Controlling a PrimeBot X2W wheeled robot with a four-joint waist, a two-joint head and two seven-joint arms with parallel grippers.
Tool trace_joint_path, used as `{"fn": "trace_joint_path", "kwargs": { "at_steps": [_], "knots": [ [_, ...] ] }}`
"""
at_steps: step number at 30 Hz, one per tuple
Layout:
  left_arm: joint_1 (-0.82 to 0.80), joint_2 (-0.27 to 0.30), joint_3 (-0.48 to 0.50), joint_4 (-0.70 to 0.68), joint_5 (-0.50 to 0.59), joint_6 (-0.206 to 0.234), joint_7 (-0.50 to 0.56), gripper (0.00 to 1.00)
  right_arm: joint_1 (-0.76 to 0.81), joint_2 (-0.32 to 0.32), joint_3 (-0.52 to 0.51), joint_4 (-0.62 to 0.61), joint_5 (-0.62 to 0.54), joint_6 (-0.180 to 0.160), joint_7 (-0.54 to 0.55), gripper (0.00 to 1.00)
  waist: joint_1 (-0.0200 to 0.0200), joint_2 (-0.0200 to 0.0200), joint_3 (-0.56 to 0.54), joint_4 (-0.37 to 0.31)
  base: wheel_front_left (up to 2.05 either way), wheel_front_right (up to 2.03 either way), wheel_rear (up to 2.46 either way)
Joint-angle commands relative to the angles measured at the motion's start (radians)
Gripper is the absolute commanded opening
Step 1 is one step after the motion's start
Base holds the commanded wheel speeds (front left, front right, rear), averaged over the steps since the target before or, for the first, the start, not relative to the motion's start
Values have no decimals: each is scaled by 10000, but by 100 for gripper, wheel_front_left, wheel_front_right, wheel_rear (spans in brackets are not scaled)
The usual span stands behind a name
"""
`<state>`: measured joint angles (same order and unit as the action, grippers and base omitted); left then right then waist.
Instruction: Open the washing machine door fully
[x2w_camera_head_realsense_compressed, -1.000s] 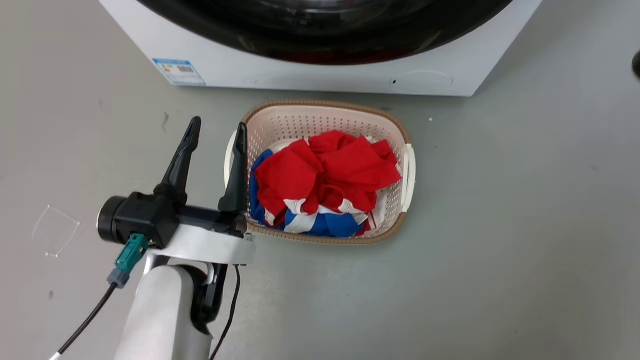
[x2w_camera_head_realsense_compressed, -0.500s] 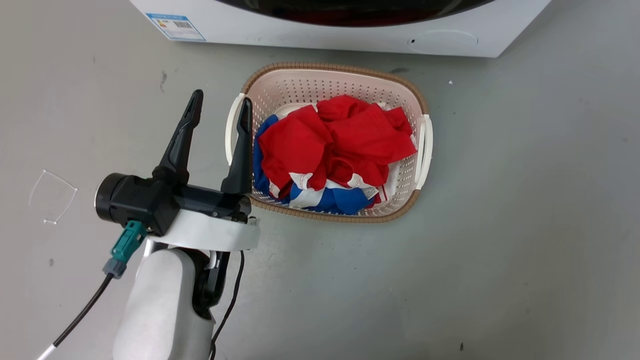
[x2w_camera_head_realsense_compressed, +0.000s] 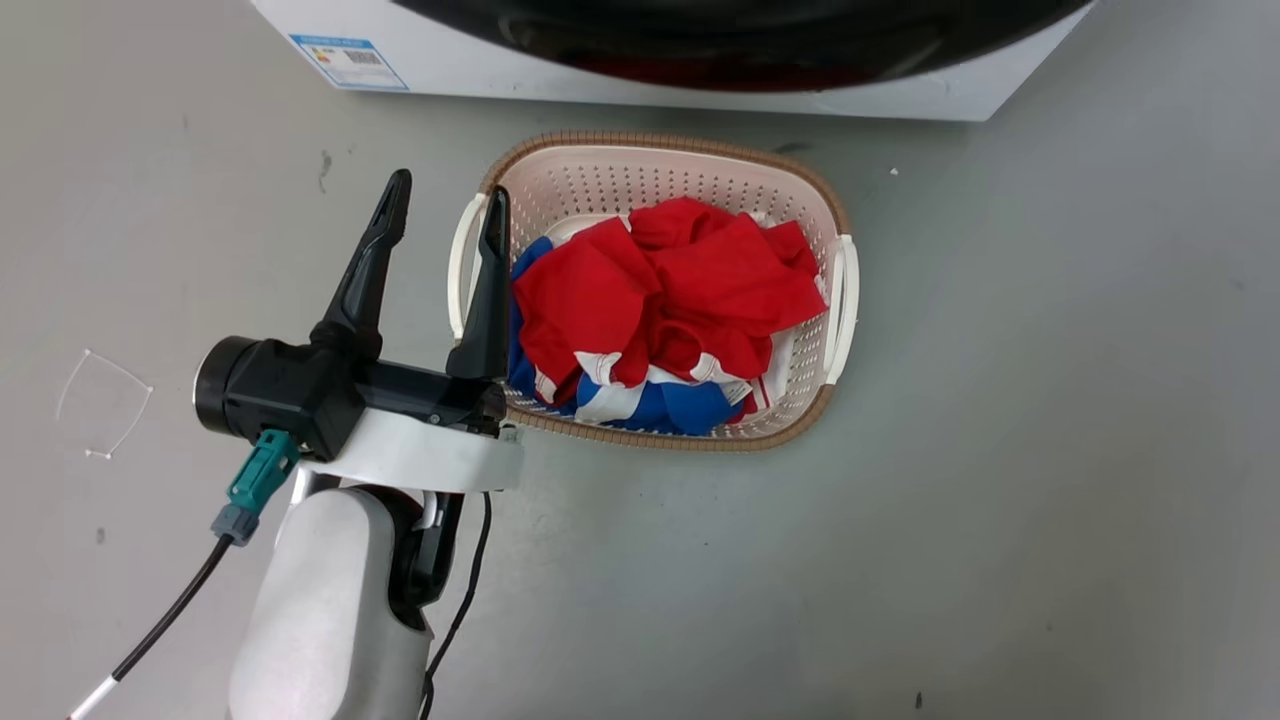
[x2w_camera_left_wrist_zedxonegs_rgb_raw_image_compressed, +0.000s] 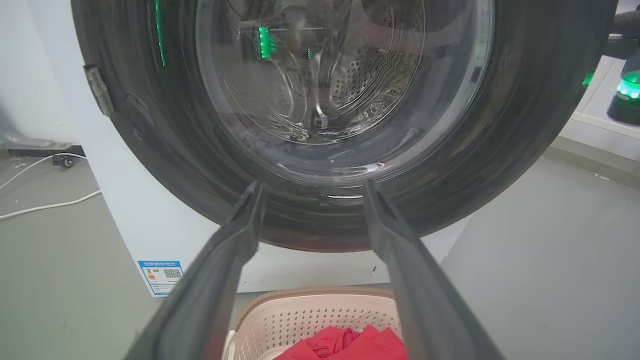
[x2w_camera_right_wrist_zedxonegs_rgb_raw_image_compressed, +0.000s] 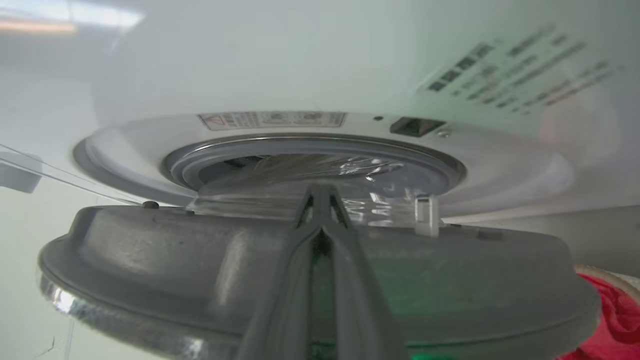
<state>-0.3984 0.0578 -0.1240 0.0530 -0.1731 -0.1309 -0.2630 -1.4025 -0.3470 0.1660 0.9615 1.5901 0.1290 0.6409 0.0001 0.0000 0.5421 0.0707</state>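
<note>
Right wrist view: right pincer closed, tips at washing machine door; left pincer open

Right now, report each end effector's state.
Left end effector: open, holding nothing.
Right end effector: closed, tips by the washing machine door.

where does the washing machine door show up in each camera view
Head view: the washing machine door is a black arc along the top edge.
Left wrist view: the door spans the upper part, black ring around the glass window.
Right wrist view: the door lies across the lower half, grey inner side showing.
Shared landmark: the red clothes.
</note>
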Motion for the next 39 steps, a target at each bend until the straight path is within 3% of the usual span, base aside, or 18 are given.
{"fn": "trace_joint_path", "kwargs": {
  "at_steps": [1,12,27,39],
  "knots": [
    [25,23,18,21,-18,5,-26,100,255,185,70,-158,106,32,282,0,-1,0,-129,-47,0,0,0],
    [893,-14,-68,556,-68,5,-26,100,2499,380,253,-956,853,31,2064,0,-1,0,-1806,-304,0,0,0],
    [2318,-66,-200,1194,-207,4,-26,100,5468,1448,939,-2256,1355,31,2599,0,-1,0,-3894,-372,0,0,0],
    [2714,-76,-548,1598,-316,4,-26,100,6975,2281,1734,-3447,1728,31,2785,0,-1,0,-4570,-272,0,0,0]
  ]
}}
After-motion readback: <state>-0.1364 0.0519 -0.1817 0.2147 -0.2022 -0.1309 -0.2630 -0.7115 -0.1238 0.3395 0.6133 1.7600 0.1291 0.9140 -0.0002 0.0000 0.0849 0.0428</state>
